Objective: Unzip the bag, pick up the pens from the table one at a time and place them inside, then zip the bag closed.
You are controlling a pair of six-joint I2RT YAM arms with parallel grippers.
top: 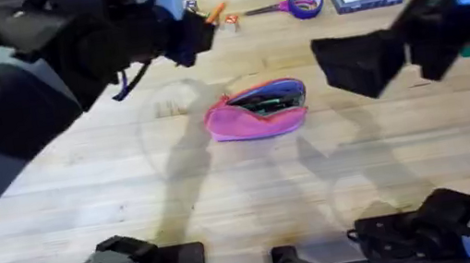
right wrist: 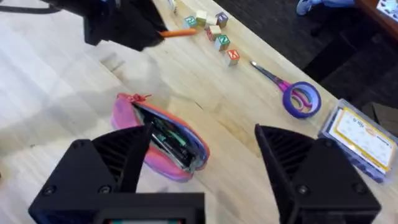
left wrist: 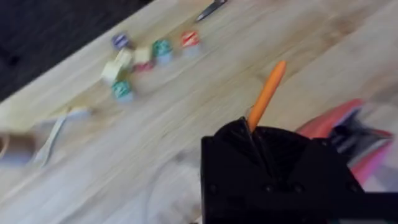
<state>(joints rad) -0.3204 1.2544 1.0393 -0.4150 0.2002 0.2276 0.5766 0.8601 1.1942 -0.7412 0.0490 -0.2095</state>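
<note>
Pink bag [top: 255, 110] mid-worktop [top: 225, 189], unzipped, gaping, dark pens [right wrist: 169, 138] inside. Right gripper [right wrist: 205, 162] above it, fingers spread wide, holding nothing. Farther off toward far edge, left gripper [left wrist: 252, 134] clamped on orange pen [left wrist: 267, 93], lifted off surface.

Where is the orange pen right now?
The orange pen is held in the left gripper, up above the far part of the table, just beyond the open pink bag and near the little blocks.
</note>
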